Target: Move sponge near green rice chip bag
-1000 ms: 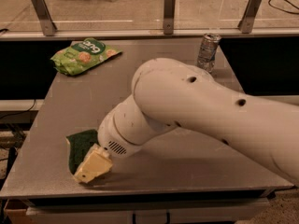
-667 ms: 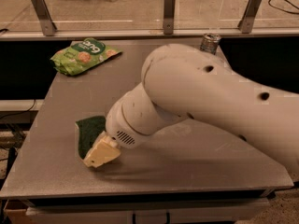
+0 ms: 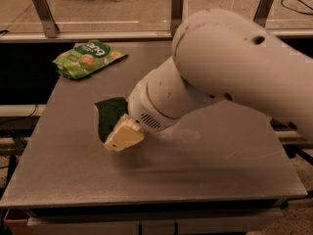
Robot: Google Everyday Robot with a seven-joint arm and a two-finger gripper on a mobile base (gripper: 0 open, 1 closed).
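Compared with a second ago, the sponge [image 3: 108, 115] has been carried farther from the near left part of the surface [image 3: 205, 165] toward the middle, and the pincer [image 3: 123, 137] has travelled with it. The pincer is seen just left of centre, its pale tip overlapping the near edge of the sponge. Since both have shifted together, the pincer is judged to be clenched on the sponge, though the contact itself is partly hidden by the wrist. The bulky white arm [image 3: 234, 67] has shifted and now covers the upper right of the view. The green chip bag [image 3: 88, 58] has not been disturbed at the far left corner. The gap has been reduced, yet sponge and bag are still well apart, so more travel toward the far left is called for before release.
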